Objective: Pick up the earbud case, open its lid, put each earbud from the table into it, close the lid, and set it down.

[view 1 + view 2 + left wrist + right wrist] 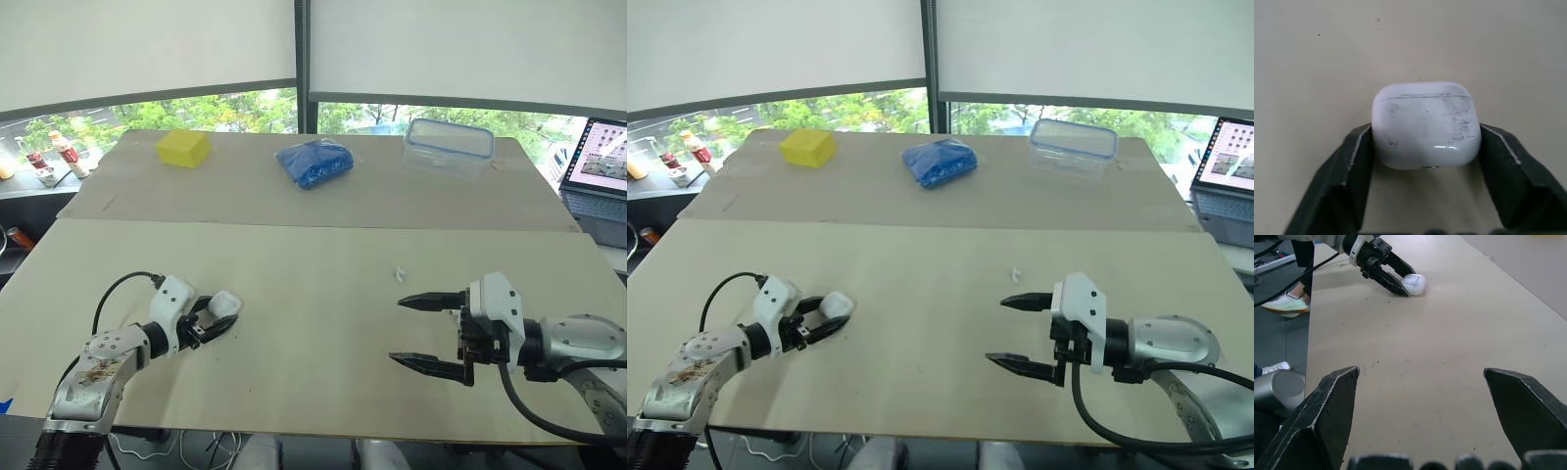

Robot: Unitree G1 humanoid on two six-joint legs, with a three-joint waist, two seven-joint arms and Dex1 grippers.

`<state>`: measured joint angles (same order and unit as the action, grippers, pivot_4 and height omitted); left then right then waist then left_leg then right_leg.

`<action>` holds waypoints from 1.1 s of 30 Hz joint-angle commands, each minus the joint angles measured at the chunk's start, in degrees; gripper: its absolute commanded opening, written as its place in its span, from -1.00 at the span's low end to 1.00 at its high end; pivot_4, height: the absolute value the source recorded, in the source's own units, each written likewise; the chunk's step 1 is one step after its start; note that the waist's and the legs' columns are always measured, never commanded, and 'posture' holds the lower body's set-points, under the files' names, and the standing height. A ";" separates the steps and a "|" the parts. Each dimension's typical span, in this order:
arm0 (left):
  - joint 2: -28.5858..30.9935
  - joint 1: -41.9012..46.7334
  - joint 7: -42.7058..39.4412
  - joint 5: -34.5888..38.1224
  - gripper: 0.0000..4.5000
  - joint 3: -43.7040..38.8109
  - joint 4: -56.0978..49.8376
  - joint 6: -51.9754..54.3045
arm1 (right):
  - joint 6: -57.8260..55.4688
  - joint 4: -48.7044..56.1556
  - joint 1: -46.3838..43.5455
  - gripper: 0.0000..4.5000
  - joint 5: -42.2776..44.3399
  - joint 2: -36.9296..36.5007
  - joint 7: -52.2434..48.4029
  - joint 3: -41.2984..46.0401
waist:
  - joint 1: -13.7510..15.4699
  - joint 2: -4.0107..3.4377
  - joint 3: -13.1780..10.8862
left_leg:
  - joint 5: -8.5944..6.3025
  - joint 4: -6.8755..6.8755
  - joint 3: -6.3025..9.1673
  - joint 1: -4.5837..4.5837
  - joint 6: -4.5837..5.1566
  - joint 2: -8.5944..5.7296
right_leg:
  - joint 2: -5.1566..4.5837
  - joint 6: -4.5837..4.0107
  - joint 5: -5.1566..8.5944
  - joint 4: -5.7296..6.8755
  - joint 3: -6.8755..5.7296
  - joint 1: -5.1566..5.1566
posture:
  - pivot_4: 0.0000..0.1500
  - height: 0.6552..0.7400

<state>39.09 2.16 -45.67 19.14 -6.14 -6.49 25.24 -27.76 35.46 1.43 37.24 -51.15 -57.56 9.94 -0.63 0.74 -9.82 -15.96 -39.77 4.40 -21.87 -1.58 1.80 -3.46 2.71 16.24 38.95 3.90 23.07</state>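
The white earbud case [1426, 125] sits low at the table's near left with its lid shut, the seam showing near its far end. My left gripper [217, 317] is shut on it, one black finger [1354, 166] pressed to each side. It also shows as a small white case [1414, 284]. A tiny white earbud [401, 274] lies on the table right of centre. My right gripper [397, 330] hovers open just short of that earbud, nothing between its fingers.
Along the far board are a yellow sponge [184, 147], a blue bag [314, 162] and a clear lidded box [449, 145]. A laptop [600, 166] stands off the right edge. Small bottles [67, 154] stand at the far left.
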 commanded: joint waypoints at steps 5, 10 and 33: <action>0.54 -1.69 -11.24 3.32 0.12 6.56 -4.45 -1.51 | -1.01 2.23 0.57 1.00 0.85 -1.06 0.52 2.10 | 0.01 -0.02 0.00 | 0.00 0.01 -0.01 -0.05 0.00 0.00 | -0.01 0.00 0.00 -0.06 0.00 0.02 | 1.00 -0.27; -6.42 4.60 -11.82 1.64 0.12 11.98 -7.81 -9.20 | -14.05 6.44 -2.56 1.00 5.51 0.69 12.98 0.33 | 0.41 0.10 -0.07 | 0.00 -0.04 0.00 -0.15 0.00 -0.02 | -0.02 0.03 -0.02 -0.07 -0.01 0.06 | 1.00 -0.27; -21.60 18.74 -9.78 -9.93 0.12 22.24 5.74 -44.07 | -35.43 -1.17 -16.73 0.76 54.42 4.78 55.27 -3.40 | -0.18 0.19 -0.12 | 0.00 -0.08 0.05 -0.33 0.04 -0.01 | 0.04 0.02 -0.08 -0.10 -0.01 0.18 | 1.00 -0.27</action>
<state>17.53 19.75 -55.75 9.07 16.37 0.19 -16.99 -64.53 33.68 -14.67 89.44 -45.87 -3.14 6.20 -0.82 0.94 -9.93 -15.96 -39.84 4.44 -22.20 -1.54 1.80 -3.41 2.73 16.16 38.86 3.89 23.25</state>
